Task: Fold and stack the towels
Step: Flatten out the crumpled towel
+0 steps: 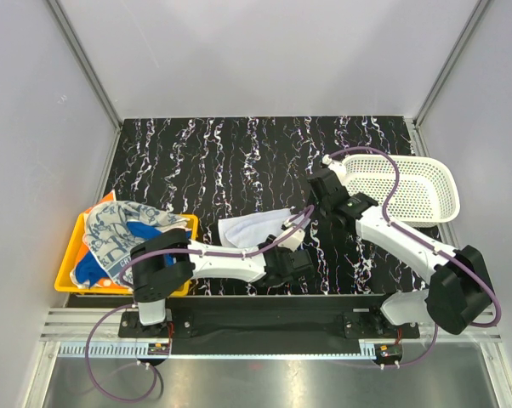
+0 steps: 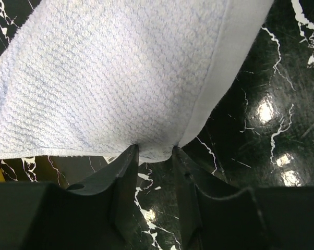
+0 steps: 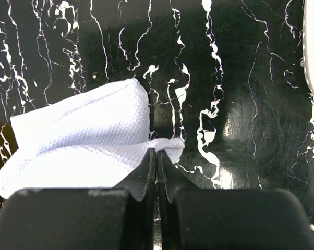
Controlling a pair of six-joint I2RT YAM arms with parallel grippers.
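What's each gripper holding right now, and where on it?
Right gripper pinches the white towel by a corner; left gripper straddles its edge, grip uncertain.

Cannot tell if left gripper point(image 2: 155, 151) pinches white towel point(image 2: 115, 78), cropped top and left. Cannot see most of yellow bin point(image 1: 66, 274) beneath heaped towels point(image 1: 120, 229).

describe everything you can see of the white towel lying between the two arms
The white towel is plain off-white cloth with a waffle-like weave and a smooth hemmed border. It lies loosely doubled and humped on the black marbled table, right of the yellow bin. The right gripper, shut, seems to pinch one corner. The towel's near edge sits between the fingers of the left gripper, grip unclear.
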